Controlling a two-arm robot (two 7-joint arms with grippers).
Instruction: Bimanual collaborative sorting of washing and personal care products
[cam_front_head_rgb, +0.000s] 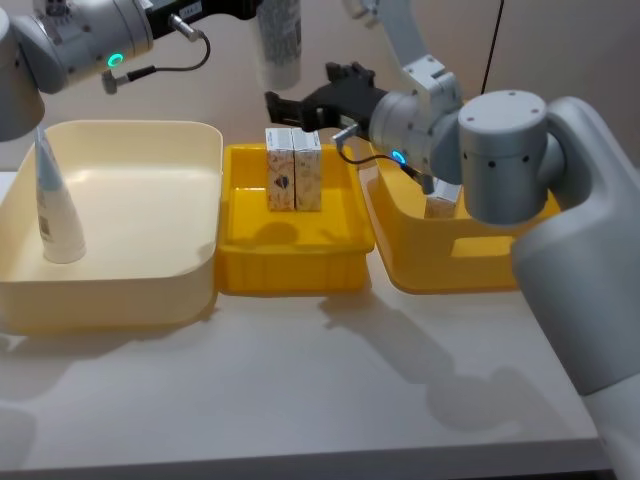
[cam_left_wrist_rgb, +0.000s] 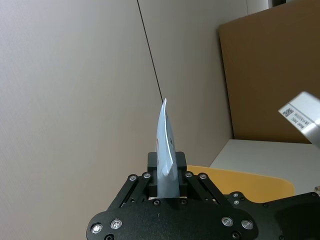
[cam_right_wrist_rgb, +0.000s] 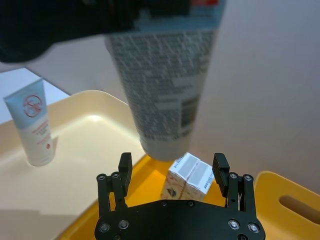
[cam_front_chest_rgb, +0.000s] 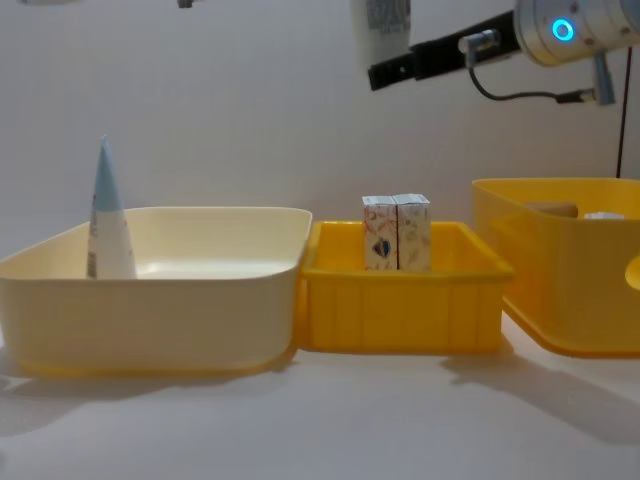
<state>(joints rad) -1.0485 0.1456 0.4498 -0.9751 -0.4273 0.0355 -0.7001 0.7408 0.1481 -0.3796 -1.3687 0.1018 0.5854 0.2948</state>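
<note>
A white-and-blue squeeze tube (cam_front_head_rgb: 280, 45) hangs cap-down high above the middle yellow bin (cam_front_head_rgb: 240, 215), with my left gripper (cam_left_wrist_rgb: 166, 172) shut on its crimped end (cam_left_wrist_rgb: 164, 140). My right gripper (cam_right_wrist_rgb: 172, 170) stands open just below and beside the hanging tube (cam_right_wrist_rgb: 165, 90), touching nothing; it also shows in the head view (cam_front_head_rgb: 290, 112). Two patterned cardboard boxes (cam_front_head_rgb: 294, 170) stand upright side by side at the back of the middle bin. Another tube (cam_front_head_rgb: 50, 200) stands cap-down in the cream bin (cam_front_head_rgb: 150, 290) at the left.
A larger yellow bin (cam_front_head_rgb: 440, 265) sits at the right, partly hidden by my right arm, with a few items inside (cam_front_chest_rgb: 550, 210). The three bins stand in a row at the back of the white table (cam_front_head_rgb: 300, 390). A wall rises close behind them.
</note>
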